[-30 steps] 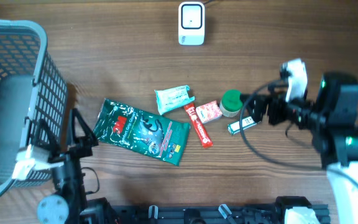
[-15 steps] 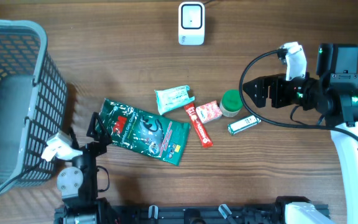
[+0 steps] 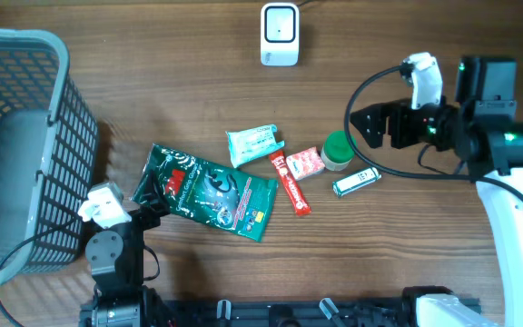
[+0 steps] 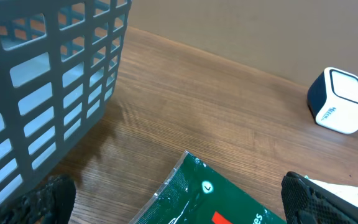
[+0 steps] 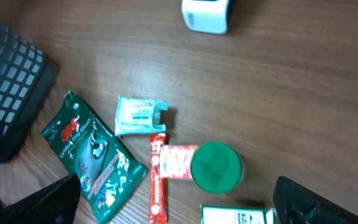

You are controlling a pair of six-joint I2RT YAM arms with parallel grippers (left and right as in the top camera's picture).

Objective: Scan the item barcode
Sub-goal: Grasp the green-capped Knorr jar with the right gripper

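Several items lie mid-table: a green bag (image 3: 209,191), a pale teal pack (image 3: 254,143), a red stick (image 3: 290,183), a small red box (image 3: 305,163), a green-lidded jar (image 3: 338,150) and a white-and-green box (image 3: 355,181). The white scanner (image 3: 280,34) stands at the far edge and also shows in the wrist views (image 4: 339,101) (image 5: 205,15). My left gripper (image 3: 148,198) is open at the left end of the green bag (image 4: 216,199), with nothing held. My right gripper (image 3: 361,129) hangs open above the table just right of the jar (image 5: 215,167), holding nothing.
A tall grey mesh basket (image 3: 16,145) fills the left side, close to my left arm; its wall (image 4: 36,87) takes up the left of the left wrist view. A black cable loops from my right arm over the table near the white-and-green box.
My left arm has swung right, from beside the basket to the green bag's left end. My right arm has shifted up and a little left. Both grippers stay open.
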